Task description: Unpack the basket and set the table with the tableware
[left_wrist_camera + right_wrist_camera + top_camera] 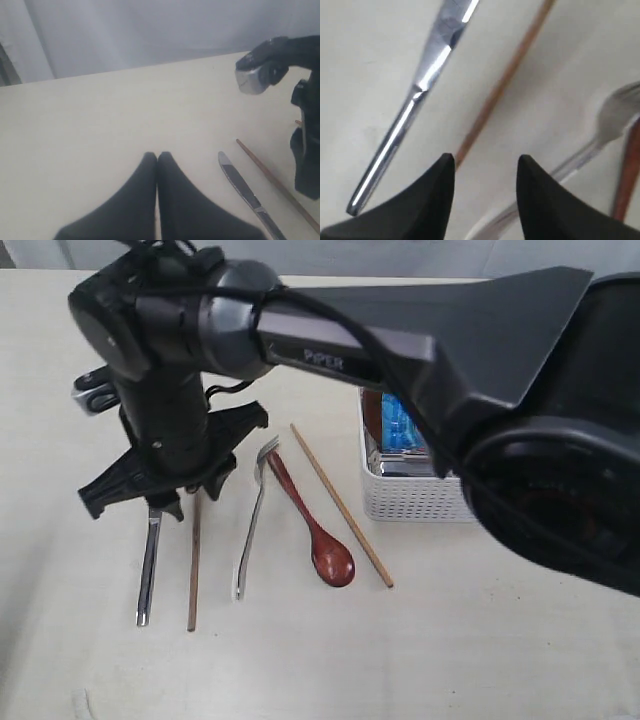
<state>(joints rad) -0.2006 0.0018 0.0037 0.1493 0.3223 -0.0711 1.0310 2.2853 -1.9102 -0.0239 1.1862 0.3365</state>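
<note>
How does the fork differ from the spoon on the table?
The fork is shiny steel; the spoon is dark red-brown wood. In the exterior view the fork's prongs point up, the spoon's bowl down. Both lie flat on the table, outside the basket.

"PiPER" on robot arm (322,362); nothing else legible.

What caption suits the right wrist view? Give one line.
Open right hand over a chopstick lying between knife and fork.
</note>
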